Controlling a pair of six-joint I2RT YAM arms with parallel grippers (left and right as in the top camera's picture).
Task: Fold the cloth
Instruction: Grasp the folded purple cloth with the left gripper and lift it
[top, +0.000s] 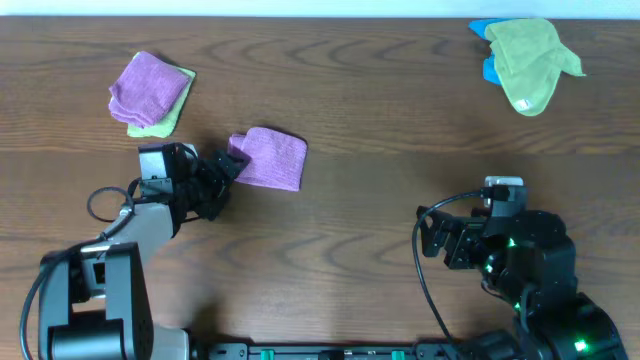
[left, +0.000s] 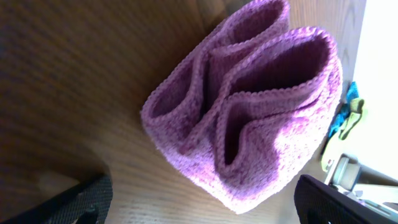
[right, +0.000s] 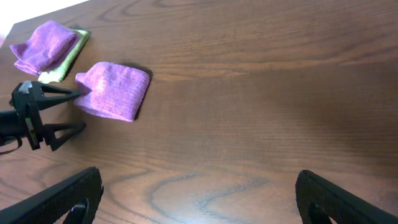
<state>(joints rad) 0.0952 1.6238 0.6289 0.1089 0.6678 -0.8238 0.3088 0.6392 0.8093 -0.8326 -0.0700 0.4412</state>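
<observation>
left tool (right: 79, 110) open — wrist view alone shows cloth (left: 249, 112) folds

A bright blue cloth (top: 480, 29) lies mostly hidden under a yellow-green cloth (top: 530, 60) (only its left edge shows). In the left wrist view, the lilac cloth (left: 249, 118) runs off the top edge.

The cloth (top: 272, 158) is set on the table (top: 400, 130) left of centre, right at the left gripper (top: 225, 175). Behind it, further left, a second cloth (top: 148, 85) is stacked on a third cloth (top: 168, 120). A heaped pair (top: 530, 60) is spotted far right, at the back.
</observation>
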